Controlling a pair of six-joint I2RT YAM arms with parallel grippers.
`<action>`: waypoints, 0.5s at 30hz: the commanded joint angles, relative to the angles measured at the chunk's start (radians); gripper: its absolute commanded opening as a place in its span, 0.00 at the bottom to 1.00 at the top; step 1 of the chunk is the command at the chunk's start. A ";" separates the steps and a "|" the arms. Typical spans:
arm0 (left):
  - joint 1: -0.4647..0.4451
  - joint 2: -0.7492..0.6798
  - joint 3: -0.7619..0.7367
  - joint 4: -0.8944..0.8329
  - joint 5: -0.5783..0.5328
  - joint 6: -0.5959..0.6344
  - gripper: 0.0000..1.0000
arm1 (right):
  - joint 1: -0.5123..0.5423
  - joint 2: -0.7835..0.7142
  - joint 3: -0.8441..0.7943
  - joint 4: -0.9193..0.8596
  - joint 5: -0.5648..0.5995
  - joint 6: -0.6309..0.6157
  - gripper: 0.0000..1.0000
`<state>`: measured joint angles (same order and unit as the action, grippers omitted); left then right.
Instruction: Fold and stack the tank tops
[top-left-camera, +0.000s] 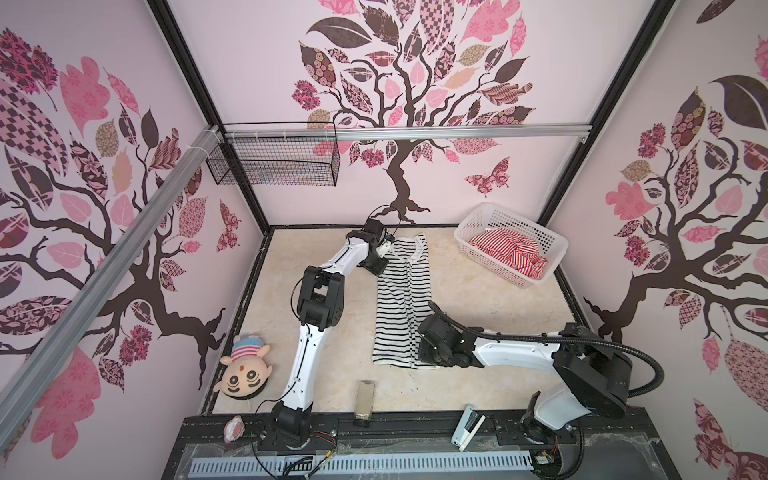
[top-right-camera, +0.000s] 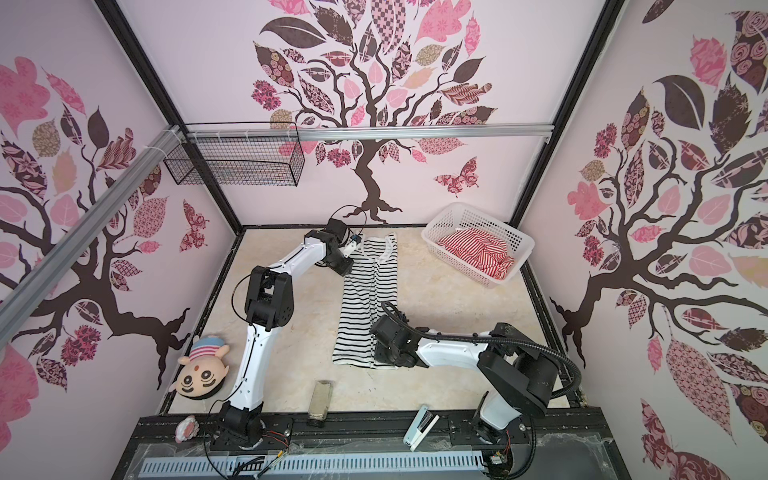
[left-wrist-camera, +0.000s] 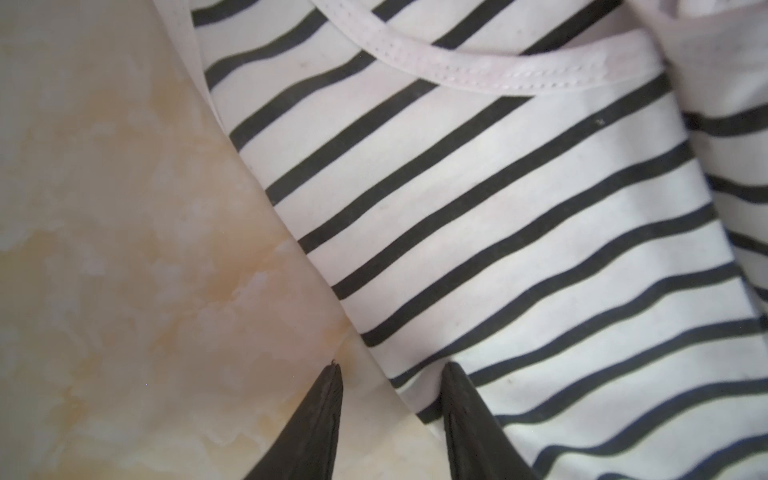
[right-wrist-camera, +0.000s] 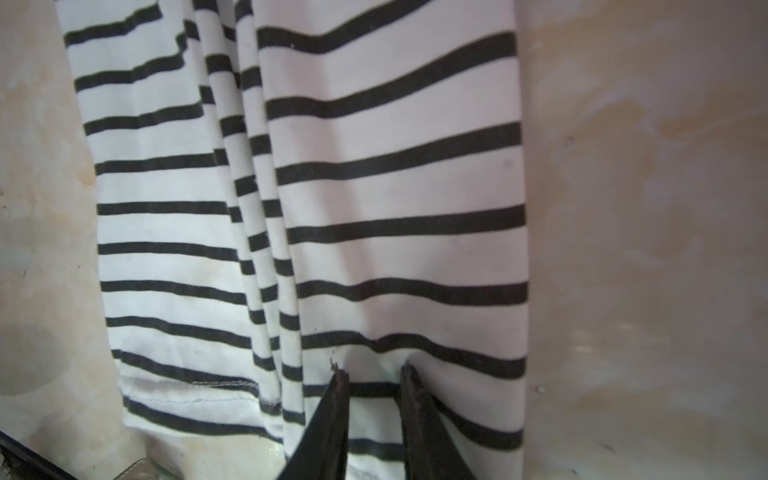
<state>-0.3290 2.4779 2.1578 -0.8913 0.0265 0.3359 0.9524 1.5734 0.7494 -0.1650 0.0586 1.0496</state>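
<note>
Black-and-white striped knit, the black-and-white tank top (top-left-camera: 399, 299) (top-right-camera: 365, 299) lies flat on the cream marble-patterned table (top-left-camera: 478, 316). It is folded lengthwise into a long narrow strip, just left of the white lattice basket (top-left-camera: 523, 228) (top-right-camera: 490, 226) in both top views. Its neck end is about level with the basket. Its hem end lies nearer the arms' bases than the basket does. The red-and-white tank top (top-left-camera: 511, 251) (top-right-camera: 478, 251) sits crumpled inside the basket, with neither arm touching it.

The left gripper (top-left-camera: 379, 268) (left-wrist-camera: 392, 372) is at the strip's neck end, on the side away from the basket. In the left wrist view its jaws stand partly apart and straddle the cloth's folded edge. One finger (left-wrist-camera: 324, 415) rests on bare table and the other (left-wrist-camera: 469, 415) on the stripes, and nothing is pinched between them.

The right gripper (right-wrist-camera: 374, 370) is down on the hem end, on the side toward the basket. Its jaws show a narrow gap with striped cloth lying in it, and the stripes dip toward the fingertips. Whether that cloth is actually pinched I cannot tell.

Well away from the basket, beyond the strip, a plush doll head (top-left-camera: 245, 374) lies by the table's edge. A white stapler (top-left-camera: 467, 432) rests on the black rail in front of the table.
</note>
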 joint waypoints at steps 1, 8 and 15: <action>0.002 -0.011 -0.053 -0.013 -0.043 -0.006 0.43 | 0.005 0.046 0.024 -0.096 0.020 0.013 0.26; 0.002 -0.309 -0.358 0.054 0.003 0.034 0.44 | 0.005 -0.066 0.025 -0.107 0.027 -0.032 0.39; -0.007 -0.655 -0.750 0.113 0.076 0.131 0.46 | 0.005 -0.218 -0.036 -0.156 0.032 -0.031 0.44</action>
<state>-0.3286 1.9049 1.5131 -0.8112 0.0536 0.4080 0.9527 1.3952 0.7330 -0.2413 0.0650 1.0260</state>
